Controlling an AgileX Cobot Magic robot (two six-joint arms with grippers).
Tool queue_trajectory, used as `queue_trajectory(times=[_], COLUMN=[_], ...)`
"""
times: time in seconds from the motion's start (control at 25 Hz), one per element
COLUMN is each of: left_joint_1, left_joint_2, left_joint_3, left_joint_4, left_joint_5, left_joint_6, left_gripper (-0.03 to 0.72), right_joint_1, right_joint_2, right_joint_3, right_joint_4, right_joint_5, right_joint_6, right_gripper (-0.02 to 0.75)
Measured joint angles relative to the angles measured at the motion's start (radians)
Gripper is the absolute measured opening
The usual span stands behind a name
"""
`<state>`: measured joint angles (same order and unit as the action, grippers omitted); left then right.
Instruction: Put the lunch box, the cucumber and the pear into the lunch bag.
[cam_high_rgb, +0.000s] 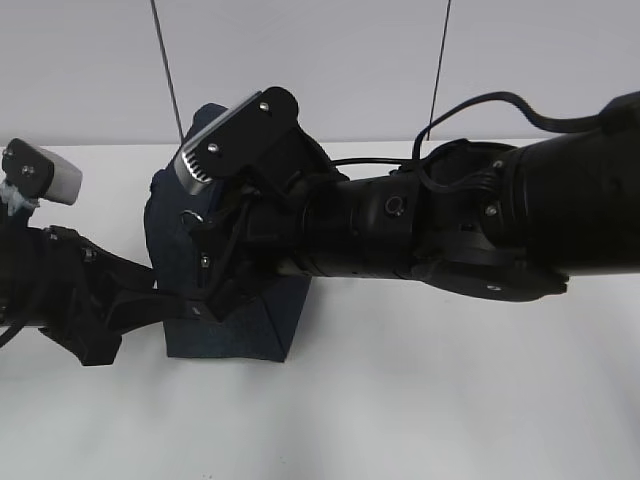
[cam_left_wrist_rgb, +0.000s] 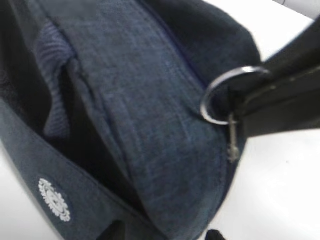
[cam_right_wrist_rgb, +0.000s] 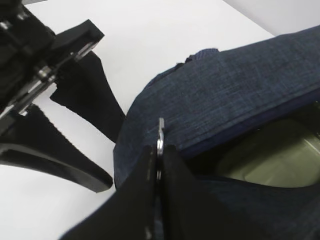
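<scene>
The white table (cam_high_rgb: 420, 400) carries the lunch bag (cam_high_rgb: 240, 320), a dark navy fabric box standing just left of the middle in the exterior view, its base flat on the surface and its tall side running up behind the arms. Its top flap lies partly open: in the right wrist view a gap under the flap edge shows a dull olive-green thing (cam_right_wrist_rgb: 280, 160) inside, most likely the lunch box. The flap's long edge runs from lower left to upper right in that view, with the opening facing the lower right. The right arm (cam_high_rgb: 480, 225) reaches across from the right side, lying almost level over the bag's top. The right gripper (cam_right_wrist_rgb: 159, 165) has its jaws pressed together on the zipper's metal ring (cam_left_wrist_rgb: 222, 95), which stands on edge between the dark fingers (cam_right_wrist_rgb: 145, 200); in the left wrist view the same ring pokes out beside the black gripper finger with the small zipper tab (cam_left_wrist_rgb: 232, 142) hanging below it. The left gripper (cam_high_rgb: 195, 308) sits at the bag's lower left side, its jaws apart, two black fingers (cam_right_wrist_rgb: 65, 165) spread above the table just beside the fabric; whether they touch or pinch the bag cannot be told. A small white round emblem (cam_left_wrist_rgb: 54, 200) marks the bag's fabric low in the left wrist view.
</scene>
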<state>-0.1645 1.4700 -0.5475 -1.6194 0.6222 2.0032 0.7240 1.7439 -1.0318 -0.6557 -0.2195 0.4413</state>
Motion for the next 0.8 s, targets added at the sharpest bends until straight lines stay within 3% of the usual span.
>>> queue_trajectory(times=[0.24, 0.36, 0.44, 0.8], left_joint_1=[-0.023, -0.039, -0.041, -0.041], left_joint_2=[0.073, 0.086, 0.086, 0.086], left_joint_3=[-0.038, -0.050, -0.052, -0.054], left_joint_4=[-0.049, -0.065, -0.074, -0.056], left_joint_5=[0.010, 0.005, -0.005, -0.012], left_joint_6=[0.026, 0.029, 0.030, 0.024], left_gripper=[0.271, 0.097, 0.043, 0.015], right_joint_1=[0.000, 0.000, 0.000, 0.000], right_joint_2=[0.000, 0.000, 0.000, 0.000], right_joint_3=[0.000, 0.000, -0.004, -0.118], right_joint_4=[0.000, 0.000, 0.000, 0.067], right_joint_5=[0.000, 0.000, 0.000, 0.101], right_joint_6=[0.000, 0.000, 0.000, 0.002], right_gripper=[0.000, 0.000, 0.000, 0.000])
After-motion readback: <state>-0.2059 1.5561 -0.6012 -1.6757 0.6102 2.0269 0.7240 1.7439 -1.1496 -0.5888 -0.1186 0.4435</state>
